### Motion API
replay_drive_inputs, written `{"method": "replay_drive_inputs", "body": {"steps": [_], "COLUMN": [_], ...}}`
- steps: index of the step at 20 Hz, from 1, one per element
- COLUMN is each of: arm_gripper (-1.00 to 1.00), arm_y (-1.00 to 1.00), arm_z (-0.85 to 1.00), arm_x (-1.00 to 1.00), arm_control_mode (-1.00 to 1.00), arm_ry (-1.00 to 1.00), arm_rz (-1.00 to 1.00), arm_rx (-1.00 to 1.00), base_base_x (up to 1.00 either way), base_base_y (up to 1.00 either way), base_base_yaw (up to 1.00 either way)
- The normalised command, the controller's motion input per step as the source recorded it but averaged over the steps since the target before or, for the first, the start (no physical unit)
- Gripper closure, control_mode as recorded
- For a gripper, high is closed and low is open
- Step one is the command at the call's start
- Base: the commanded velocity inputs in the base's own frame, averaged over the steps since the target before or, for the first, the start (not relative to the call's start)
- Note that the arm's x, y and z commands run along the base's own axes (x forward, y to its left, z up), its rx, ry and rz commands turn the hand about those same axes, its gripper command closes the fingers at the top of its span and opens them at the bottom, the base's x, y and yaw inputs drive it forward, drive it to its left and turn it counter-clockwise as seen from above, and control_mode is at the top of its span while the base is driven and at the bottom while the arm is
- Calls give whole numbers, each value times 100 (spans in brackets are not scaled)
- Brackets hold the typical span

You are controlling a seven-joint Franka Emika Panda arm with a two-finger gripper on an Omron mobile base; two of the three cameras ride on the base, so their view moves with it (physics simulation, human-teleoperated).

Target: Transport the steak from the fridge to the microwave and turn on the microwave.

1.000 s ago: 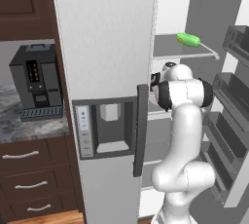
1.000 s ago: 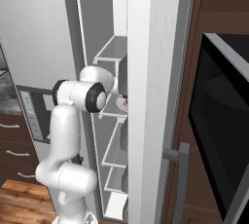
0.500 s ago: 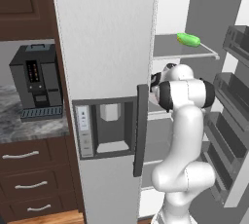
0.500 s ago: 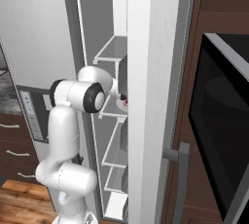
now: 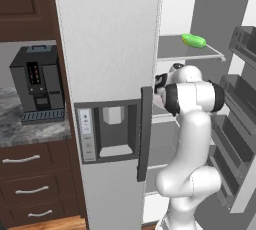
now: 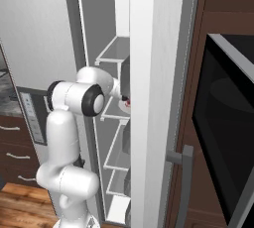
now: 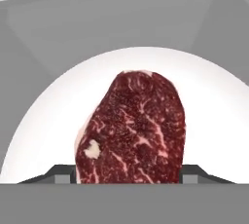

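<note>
Left base view: my arm draws back a little in the fridge (image 5: 105, 49) at frame centre. Right base view: the steak (image 6: 129, 104) peeks out mid-frame. Hand view: the steak (image 7: 133, 128) lies on a white plate (image 7: 44, 125); my gripper (image 7: 129, 174) straddles it, jaws closed, clamped on its sides.

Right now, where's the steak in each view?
Left base view: can't make it out; the arm reaches into the fridge there.
Right base view: a small red sliver at the door's edge, just past the arm's hand.
Hand view: centre, lying on a white plate, steak between the claw tips.
Shared landmark: the fridge shelves.
</note>
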Motion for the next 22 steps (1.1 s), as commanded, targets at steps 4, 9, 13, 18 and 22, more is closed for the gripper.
{"method": "replay_drive_inputs", "body": {"steps": [4,9,13,18,22], "arm_gripper": [100,100,100,100,100], "arm_y": [0,0,0,0,2], "arm_z": [24,4,1,7,15], "arm_x": [-20,-32,-31,-33,-39], "arm_control_mode": [-100,-100,-100,-100,-100], "arm_ry": [1,0,0,0,0], "arm_rz": [0,0,0,0,0], "arm_rx": [0,0,0,0,0], "base_base_x": [0,0,0,0,0], "base_base_y": [0,0,0,0,0], "base_base_yaw": [0,0,0,0,0]}}
